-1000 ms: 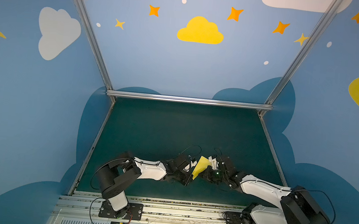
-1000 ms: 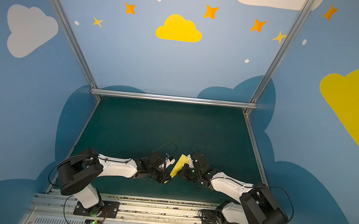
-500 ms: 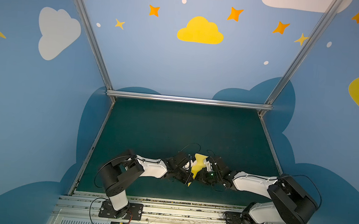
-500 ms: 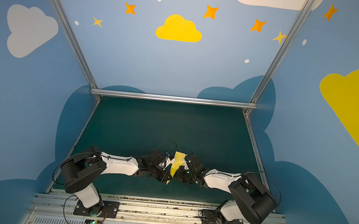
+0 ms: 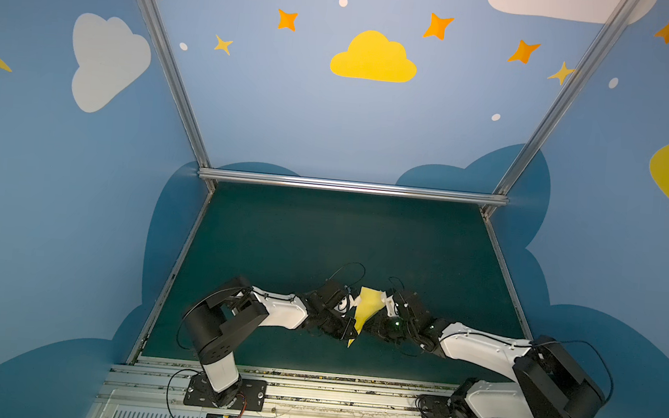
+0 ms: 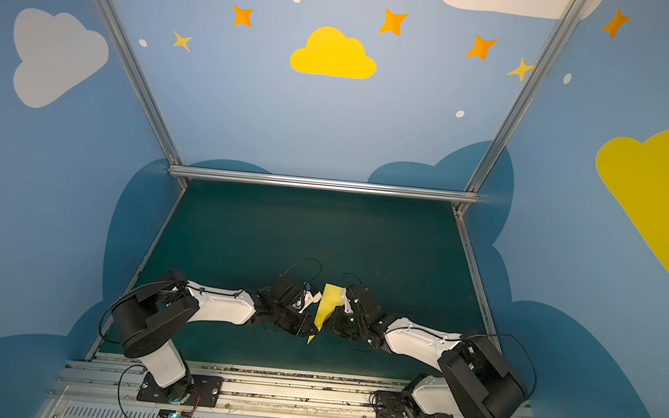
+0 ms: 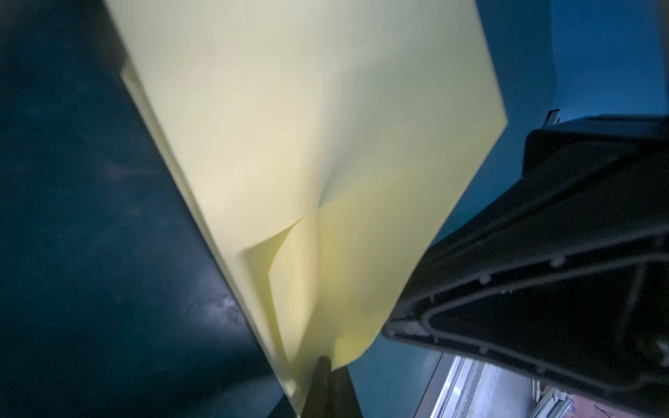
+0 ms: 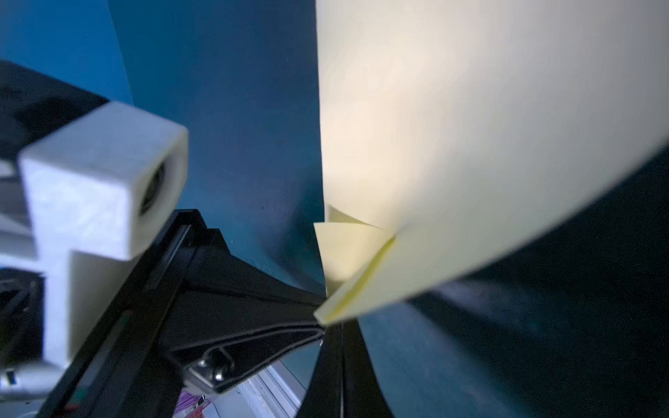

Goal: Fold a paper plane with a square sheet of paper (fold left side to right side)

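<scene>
1. The counter (image 5: pixel 324 238) is a dark green mat with blue walls around it. All the work sits near the middle of its front edge, well apart from the back edge and both side edges.
2. The left arm (image 5: pixel 278 314) and the right arm (image 5: pixel 477 348) reach inward from the front corners and meet nose to nose. This is likely so that each can take one side of the same thin piece.
3. The paper plane (image 5: pixel 367 310) sits between the two wrists in both top views, half-made. Its broad end points toward the back edge and its narrow point toward the front edge. It appears raised off the counter rather than lying flat, probably so its flaps have room to swing. I cannot tell whether the point touches the mat.
4. In the left wrist view the paper plane (image 7: pixel 325 144) shows overlapping layers that run together toward the grip. In the right wrist view a folded corner shows stacked edges.
5. The left jaws are pressed together, pinching the paper where its layers converge.
6. The right jaws are likewise pressed together, pinching that folded corner just beside the left pair.
7. With two tight pinches so close on thin paper, any pull apart could tear it or skew a crease.
</scene>
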`<move>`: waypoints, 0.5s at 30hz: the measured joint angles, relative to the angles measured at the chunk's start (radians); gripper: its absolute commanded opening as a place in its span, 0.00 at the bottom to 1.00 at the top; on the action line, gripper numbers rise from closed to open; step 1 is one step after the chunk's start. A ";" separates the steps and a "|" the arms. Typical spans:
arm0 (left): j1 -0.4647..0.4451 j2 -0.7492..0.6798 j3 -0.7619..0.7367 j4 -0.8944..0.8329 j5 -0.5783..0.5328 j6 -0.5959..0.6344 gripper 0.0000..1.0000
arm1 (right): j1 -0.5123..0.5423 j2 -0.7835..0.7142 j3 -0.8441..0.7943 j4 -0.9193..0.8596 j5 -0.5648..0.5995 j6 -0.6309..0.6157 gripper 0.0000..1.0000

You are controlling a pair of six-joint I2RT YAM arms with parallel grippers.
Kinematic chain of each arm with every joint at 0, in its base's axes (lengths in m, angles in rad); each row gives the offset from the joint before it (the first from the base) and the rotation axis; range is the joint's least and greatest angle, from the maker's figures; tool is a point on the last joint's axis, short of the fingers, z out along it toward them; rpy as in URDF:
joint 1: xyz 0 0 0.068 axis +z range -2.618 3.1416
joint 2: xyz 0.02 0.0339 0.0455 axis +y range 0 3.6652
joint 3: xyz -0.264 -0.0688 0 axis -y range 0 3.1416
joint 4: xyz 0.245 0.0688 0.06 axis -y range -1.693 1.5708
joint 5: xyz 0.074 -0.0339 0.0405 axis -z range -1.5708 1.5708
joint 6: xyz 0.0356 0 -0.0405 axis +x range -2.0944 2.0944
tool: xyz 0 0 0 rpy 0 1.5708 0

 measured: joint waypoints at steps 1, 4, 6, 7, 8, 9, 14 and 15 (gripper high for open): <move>0.005 0.000 -0.010 0.016 0.009 -0.015 0.03 | 0.000 0.000 0.000 -0.005 0.001 0.000 0.00; 0.019 0.000 -0.043 0.079 0.039 -0.061 0.03 | 0.000 0.000 0.000 -0.016 0.002 -0.001 0.00; 0.031 0.000 -0.071 0.129 0.062 -0.101 0.03 | 0.000 0.002 0.001 -0.018 0.002 -0.002 0.00; 0.037 0.000 -0.082 0.150 0.072 -0.115 0.03 | 0.000 0.004 0.002 -0.019 0.002 -0.003 0.00; 0.043 0.000 -0.095 0.174 0.084 -0.135 0.03 | 0.000 0.007 0.005 -0.019 0.001 -0.005 0.00; 0.049 0.000 -0.106 0.195 0.093 -0.154 0.03 | 0.000 0.010 0.008 -0.020 0.001 -0.006 0.00; 0.071 0.004 -0.132 0.264 0.132 -0.218 0.03 | 0.000 0.041 0.034 -0.015 -0.003 -0.016 0.00; 0.075 0.008 -0.134 0.278 0.140 -0.227 0.03 | 0.000 0.049 0.038 -0.012 -0.006 -0.018 0.00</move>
